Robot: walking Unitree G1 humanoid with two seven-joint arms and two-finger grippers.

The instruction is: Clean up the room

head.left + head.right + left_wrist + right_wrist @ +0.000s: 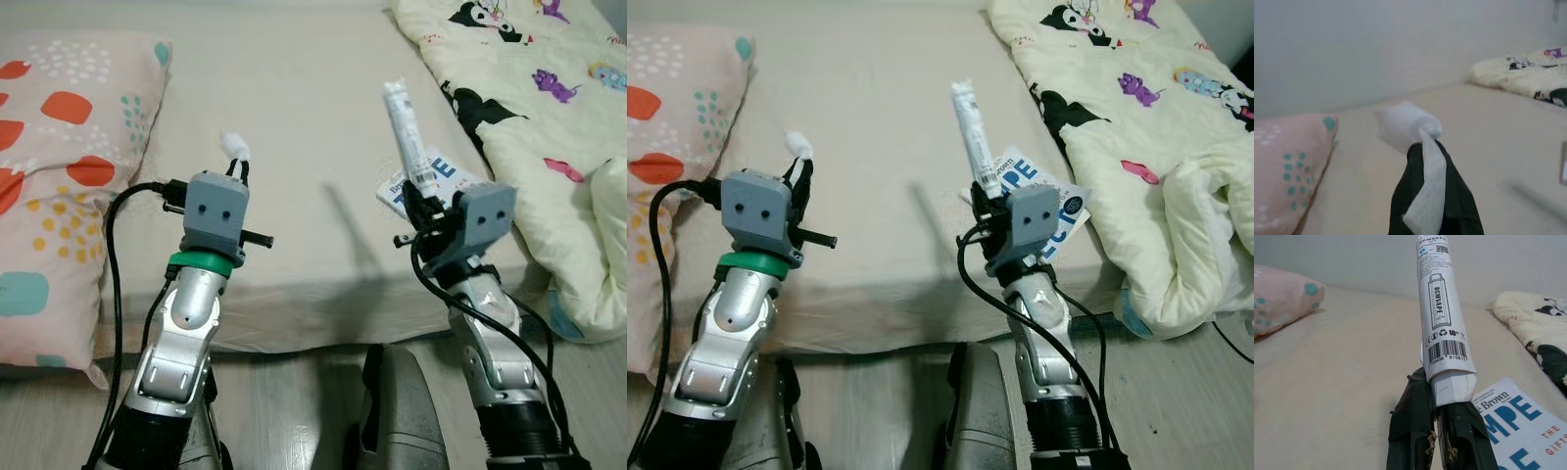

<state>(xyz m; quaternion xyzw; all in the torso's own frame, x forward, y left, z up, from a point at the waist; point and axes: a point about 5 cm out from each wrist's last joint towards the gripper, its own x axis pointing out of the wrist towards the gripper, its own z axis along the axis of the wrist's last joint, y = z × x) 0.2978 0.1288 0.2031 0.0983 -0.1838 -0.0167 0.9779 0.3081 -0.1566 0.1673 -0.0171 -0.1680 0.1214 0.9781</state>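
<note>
My left gripper is raised over the near edge of the bed and is shut on a crumpled white tissue, which sticks out above its black fingers. My right gripper is raised beside it and is shut on a long white wrapper printed with a barcode; the wrapper stands nearly upright above the fingers. Behind the right gripper a white book with blue letters lies flat on the beige sheet.
A pink pillow with coloured spots lies on the bed to the left. A cream quilt with cartoon prints is heaped on the right and hangs over the bed's edge. A wall stands behind the bed. Pale floor runs below.
</note>
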